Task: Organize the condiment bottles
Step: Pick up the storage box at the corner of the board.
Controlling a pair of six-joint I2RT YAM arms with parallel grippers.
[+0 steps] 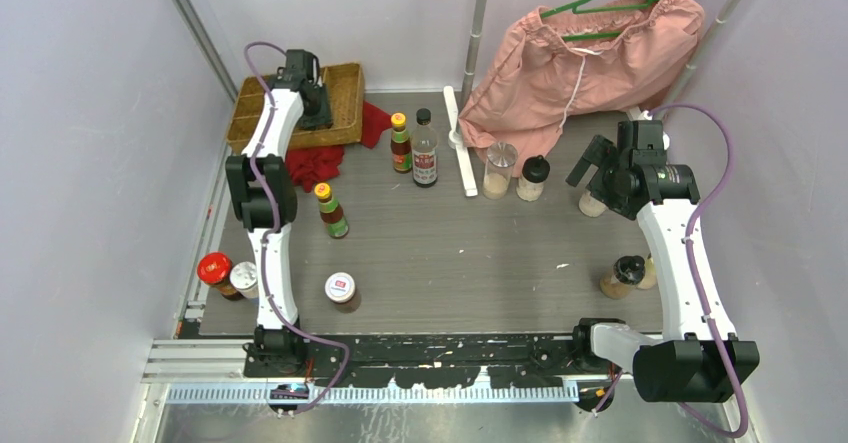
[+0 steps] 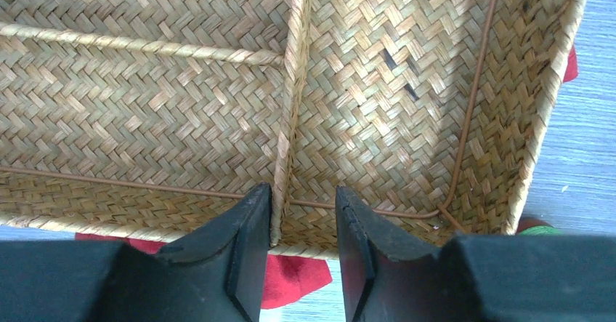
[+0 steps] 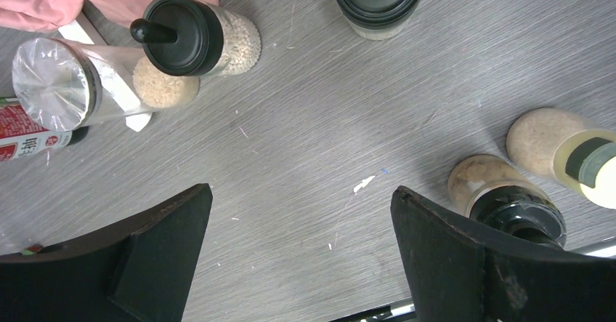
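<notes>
At the far-left corner of the desk, my left arm (image 1: 268,153) reaches over the wicker tray (image 1: 348,91). The left jaws stand abt half open with nothing pinched. In the wrist view the fingers (image 2: 243,249) sit either side of the tray's divider, right where it meets the near wall; the other finger is clear of the weave.

I read this as a grab on that divider to shift the tray. To do it well I'd go deeper so both pads bite the divider, not just the rim, and offset from the near wall so the grip is flat. Then drag low and slow, since the red cloth (image 1: 315,163) under the tray could bunch.

The bottles are all on the desk, none in the compartments I can see:
- green-label sauce (image 1: 401,143) and tall clear bottle (image 1: 425,150), far-centre
- second sauce (image 1: 332,213), mid-left
- red-lid shaker (image 1: 216,273), at the left edge

The right jaws are fully open and empty, over the right side nr more shakers (image 3: 196,38)
</notes>
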